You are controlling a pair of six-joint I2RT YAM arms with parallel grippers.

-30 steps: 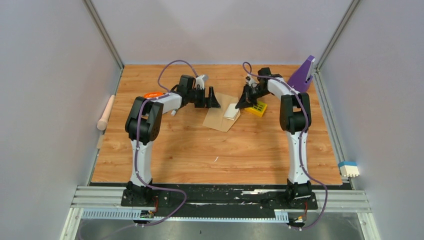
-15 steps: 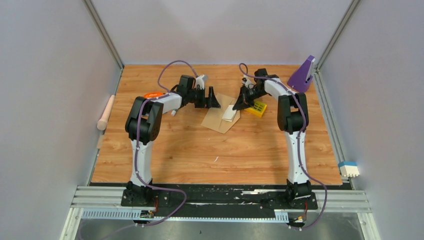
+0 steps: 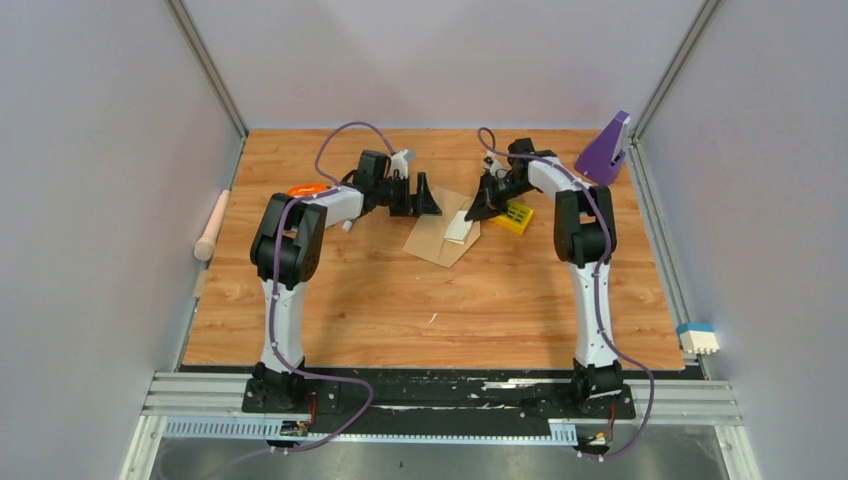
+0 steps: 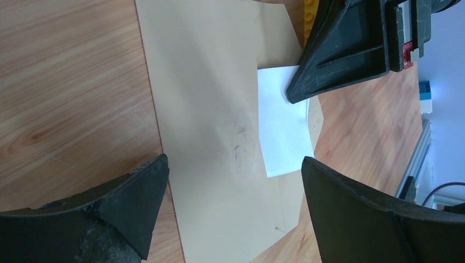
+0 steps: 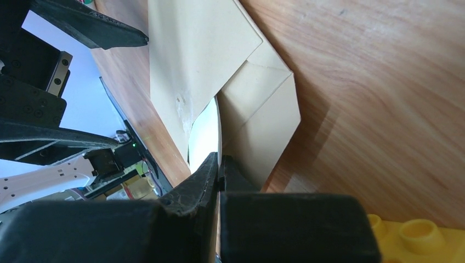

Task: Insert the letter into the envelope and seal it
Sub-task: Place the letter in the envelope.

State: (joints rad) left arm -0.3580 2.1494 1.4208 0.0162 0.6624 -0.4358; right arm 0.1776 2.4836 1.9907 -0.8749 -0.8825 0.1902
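Note:
The tan envelope [image 3: 436,240] lies flat on the far middle of the table, its flap [image 5: 263,109] open toward the right. The white letter [image 3: 461,225] sticks partly out of its mouth. My right gripper [image 3: 482,210] is shut on the letter's outer edge [image 5: 204,137], jaws closed with the sheet between them [image 5: 219,161]. My left gripper [image 3: 428,200] is open and empty, hovering at the envelope's far left edge. In the left wrist view it [image 4: 233,170] spans the envelope [image 4: 208,109], with the letter [image 4: 282,126] beyond.
A yellow toy brick [image 3: 516,215] sits right beside the right gripper, also in the right wrist view [image 5: 417,235]. A purple wedge-shaped object [image 3: 603,150] stands at the far right corner. An orange disc [image 3: 305,190] lies by the left arm. A wooden roller [image 3: 211,225] lies off the left edge.
My right gripper has shifted slightly left with the letter, nudging the sheet toward the envelope. The left arm has not moved.

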